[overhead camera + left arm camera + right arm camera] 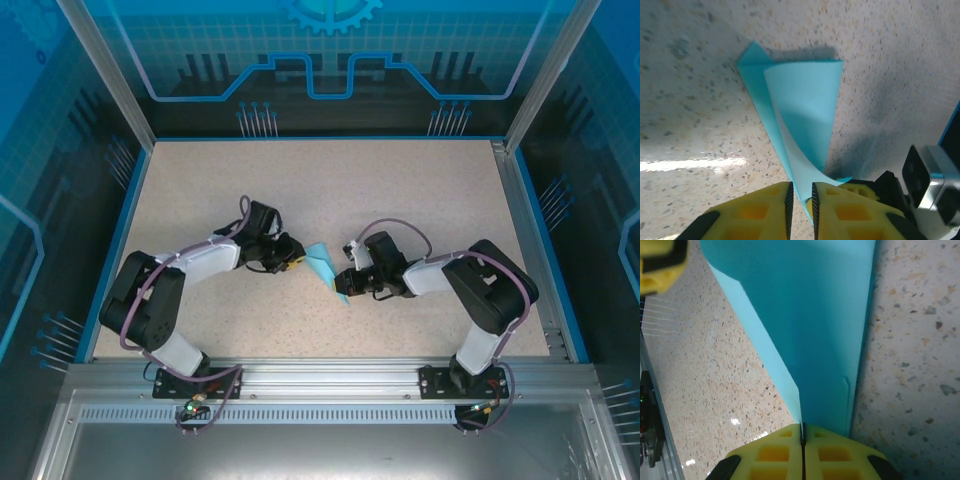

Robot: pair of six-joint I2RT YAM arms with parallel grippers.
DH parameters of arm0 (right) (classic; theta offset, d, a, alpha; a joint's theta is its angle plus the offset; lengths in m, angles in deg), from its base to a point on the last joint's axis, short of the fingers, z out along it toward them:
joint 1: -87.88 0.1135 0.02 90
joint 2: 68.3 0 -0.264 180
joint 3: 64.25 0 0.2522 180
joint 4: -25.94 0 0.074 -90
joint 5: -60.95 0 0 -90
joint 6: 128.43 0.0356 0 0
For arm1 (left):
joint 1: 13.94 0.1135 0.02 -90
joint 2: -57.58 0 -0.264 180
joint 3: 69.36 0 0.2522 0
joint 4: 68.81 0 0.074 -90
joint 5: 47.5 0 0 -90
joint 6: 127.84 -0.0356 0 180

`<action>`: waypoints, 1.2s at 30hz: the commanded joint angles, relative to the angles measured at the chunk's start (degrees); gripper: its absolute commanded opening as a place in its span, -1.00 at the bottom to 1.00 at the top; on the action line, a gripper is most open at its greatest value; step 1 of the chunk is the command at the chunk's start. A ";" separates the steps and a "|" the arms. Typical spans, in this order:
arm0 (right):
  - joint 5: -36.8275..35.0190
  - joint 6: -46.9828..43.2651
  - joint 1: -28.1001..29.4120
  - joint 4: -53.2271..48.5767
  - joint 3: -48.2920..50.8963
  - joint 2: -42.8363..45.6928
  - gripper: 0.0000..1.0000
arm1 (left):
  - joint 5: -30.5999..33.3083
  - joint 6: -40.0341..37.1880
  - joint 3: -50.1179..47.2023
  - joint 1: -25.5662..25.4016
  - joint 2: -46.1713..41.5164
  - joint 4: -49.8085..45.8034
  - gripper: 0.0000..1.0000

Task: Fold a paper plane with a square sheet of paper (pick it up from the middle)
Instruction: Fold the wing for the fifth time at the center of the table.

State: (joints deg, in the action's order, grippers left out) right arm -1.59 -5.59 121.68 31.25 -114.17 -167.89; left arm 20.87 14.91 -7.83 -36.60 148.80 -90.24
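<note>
**Top external: paper lies slantwise between the two grippers**

The folded light blue paper sheet [322,265] sits mid-table on the speckled beige tabletop [400,190]. Its long axis runs on a diagonal, from the far-left end beside the left gripper [293,258] to the near-right end at the right gripper [347,282]. The arms face each other across it, so neither is nearer; only the right one has an end.

In the right wrist view, the right gripper's yellow fingers are pressed together with no gap. The sheet comes straight out of their seam and widens as it runs away from them, so this end is pinched firmly.

In the left wrist view, the left gripper's fingers stand only a sliver apart, and the narrow tip of the sheet shows through that slot from beyond. From there the sheet fans out to a broad far edge with one flap curling up. These fingers are not clamping the tip.

I judge that the next fold will turn on that diagonal. The right grip would act as the anchor, and the left end would be drawn or pressed along the crease line.
</note>
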 commanded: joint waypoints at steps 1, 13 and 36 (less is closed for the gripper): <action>1.82 1.68 -1.01 -3.29 -1.22 -1.02 -0.88 | -3.44 1.71 -3.24 -1.54 -1.25 8.51 -0.66; 3.64 6.25 -2.29 -5.48 -1.72 -3.28 -0.90 | -2.97 5.17 -10.62 -5.96 1.01 26.82 -0.67; 2.94 7.94 -2.96 -4.53 -0.48 -4.89 -0.91 | -2.59 2.77 -10.24 -7.98 6.60 33.08 -0.54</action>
State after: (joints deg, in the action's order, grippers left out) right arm 2.94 2.13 119.32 29.78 -115.90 -170.20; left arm 19.06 19.04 -18.37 -44.22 153.87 -59.29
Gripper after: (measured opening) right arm 0.046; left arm 0.229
